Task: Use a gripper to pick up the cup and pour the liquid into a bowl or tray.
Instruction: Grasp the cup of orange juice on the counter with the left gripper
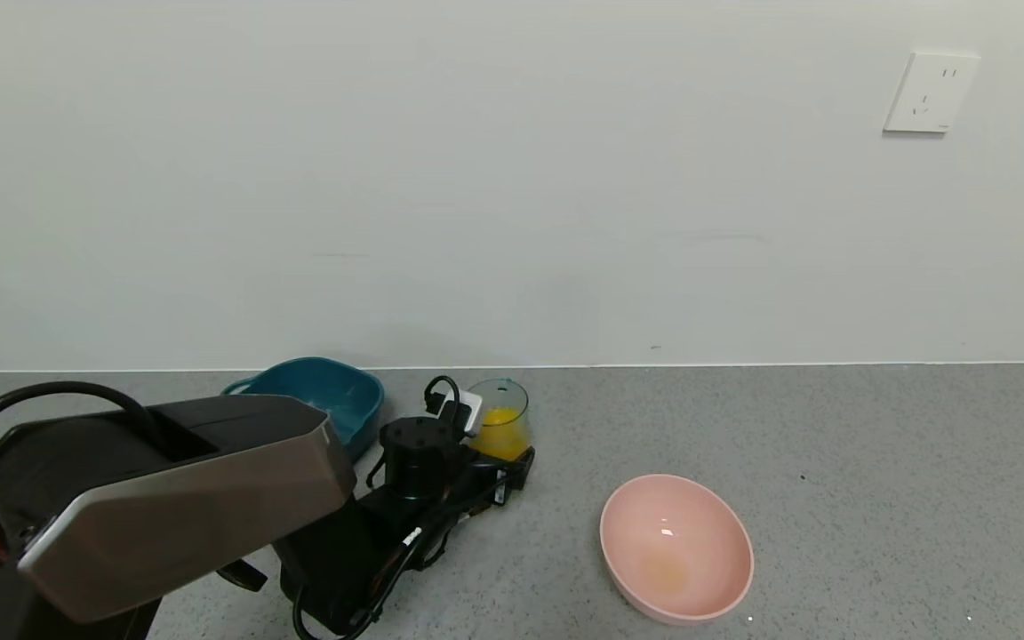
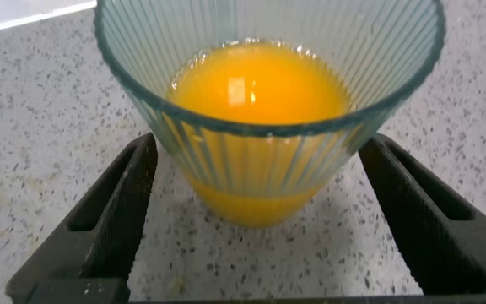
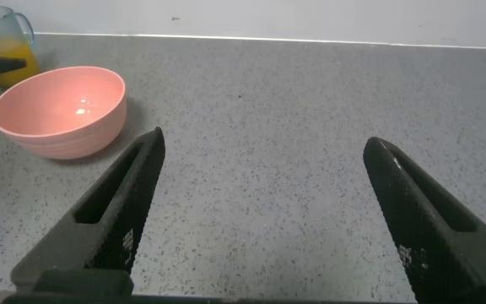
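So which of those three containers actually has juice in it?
The clear ribbed cup, part full of orange liquid, between the left gripper's open fingers. The teal tub and pink bowl hold none.

Cup, tub and bowl on the surface (image 1: 876,462)
The cup (image 1: 501,425) is set between the tub (image 1: 321,397), left, and the bowl (image 1: 676,545), right and nearer.

- A bare test bench or lab-like room is suggested, not a furnished home.
- A grey speckled countertop (image 1: 876,462) is seen across the lower frame.
- A plain white wall (image 1: 476,178) is shown above, with a wall socket (image 1: 930,92) at upper right.
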Action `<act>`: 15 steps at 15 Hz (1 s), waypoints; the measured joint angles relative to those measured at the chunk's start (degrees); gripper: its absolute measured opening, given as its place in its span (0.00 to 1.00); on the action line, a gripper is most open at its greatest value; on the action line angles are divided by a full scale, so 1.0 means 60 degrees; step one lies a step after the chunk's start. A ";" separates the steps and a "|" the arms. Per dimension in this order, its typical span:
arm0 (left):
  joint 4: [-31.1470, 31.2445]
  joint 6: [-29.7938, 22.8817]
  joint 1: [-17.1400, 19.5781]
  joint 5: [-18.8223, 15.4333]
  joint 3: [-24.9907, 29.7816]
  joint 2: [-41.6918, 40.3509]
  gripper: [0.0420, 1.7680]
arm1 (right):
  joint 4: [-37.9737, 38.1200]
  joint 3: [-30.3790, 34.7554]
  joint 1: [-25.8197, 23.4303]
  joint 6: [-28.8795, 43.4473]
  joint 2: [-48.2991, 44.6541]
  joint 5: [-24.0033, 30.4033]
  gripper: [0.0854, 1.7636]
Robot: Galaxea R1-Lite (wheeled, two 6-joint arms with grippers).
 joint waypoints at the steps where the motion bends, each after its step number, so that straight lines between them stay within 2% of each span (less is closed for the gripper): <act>1: -0.0207 -0.0118 -0.0006 0.0033 -0.0018 0.0114 0.97 | 0.0000 0.0000 0.0000 -0.0004 0.0000 0.0000 0.97; 9: -0.0866 -0.0394 -0.0004 0.0037 -0.0033 0.0404 0.97 | 0.0000 0.0000 0.0000 0.0000 0.0000 0.0000 0.97; 15: -0.0916 -0.0380 0.0012 0.0093 -0.0244 0.0518 0.97 | 0.0000 0.0000 0.0000 0.0000 0.0000 0.0000 0.97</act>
